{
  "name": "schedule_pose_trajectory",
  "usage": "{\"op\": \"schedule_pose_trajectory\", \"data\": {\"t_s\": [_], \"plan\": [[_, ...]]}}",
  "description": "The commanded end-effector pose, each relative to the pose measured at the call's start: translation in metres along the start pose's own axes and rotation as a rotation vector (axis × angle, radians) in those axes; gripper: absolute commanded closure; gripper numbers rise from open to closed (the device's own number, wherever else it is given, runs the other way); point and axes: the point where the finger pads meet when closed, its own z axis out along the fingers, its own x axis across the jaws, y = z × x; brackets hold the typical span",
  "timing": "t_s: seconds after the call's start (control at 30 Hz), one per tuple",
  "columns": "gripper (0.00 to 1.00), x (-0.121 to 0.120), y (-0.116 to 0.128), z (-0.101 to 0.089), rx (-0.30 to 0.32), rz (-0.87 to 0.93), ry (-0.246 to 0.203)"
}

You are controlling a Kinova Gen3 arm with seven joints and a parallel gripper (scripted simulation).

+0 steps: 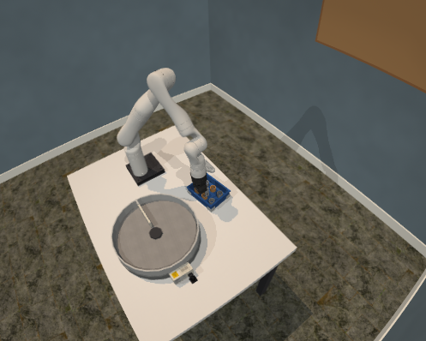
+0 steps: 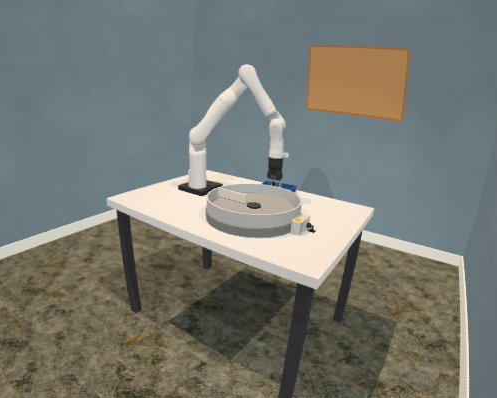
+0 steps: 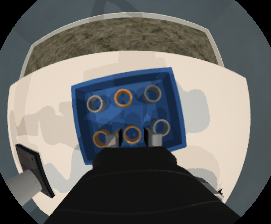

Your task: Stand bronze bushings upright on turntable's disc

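The blue crate (image 1: 198,199) (image 2: 289,187) (image 3: 79,125) holds three bronze and three steel bushings, all upright. One bronze bushing (image 3: 116,98) is in the middle of the far row, between two steel ones (image 3: 88,104) (image 3: 160,94). In the near row are a left bronze bushing (image 3: 94,139), a middle bronze bushing (image 3: 124,134) and a steel one (image 3: 169,128) at right. My gripper (image 1: 204,193) (image 2: 277,184) (image 3: 133,134) is open, pointing down at the crate, its fingers to either side of the middle near bronze bushing. Fingertip height is hard to tell. The turntable's disc (image 1: 135,253) (image 2: 278,202) bears no bushings.
The turntable has a raised grey wall (image 1: 117,253) (image 2: 253,220), a dark central hub (image 1: 155,233) (image 2: 253,205) and a pale divider (image 1: 143,212) (image 2: 232,195) from wall to hub. A small box with a yellow top (image 1: 175,274) (image 2: 298,220) stands beside it.
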Motion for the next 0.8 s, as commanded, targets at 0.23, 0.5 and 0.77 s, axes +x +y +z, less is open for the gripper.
{"op": "schedule_pose_trajectory", "data": {"t_s": [0.23, 0.5, 0.77], "plan": [[0.24, -0.0008, 0.0021, 0.0077, -0.004, 0.003, -0.005], [0.24, -0.0008, 0.0021, 0.0077, -0.004, 0.003, -0.005], [0.24, -0.0008, 0.0021, 0.0077, -0.004, 0.003, -0.005]]}}
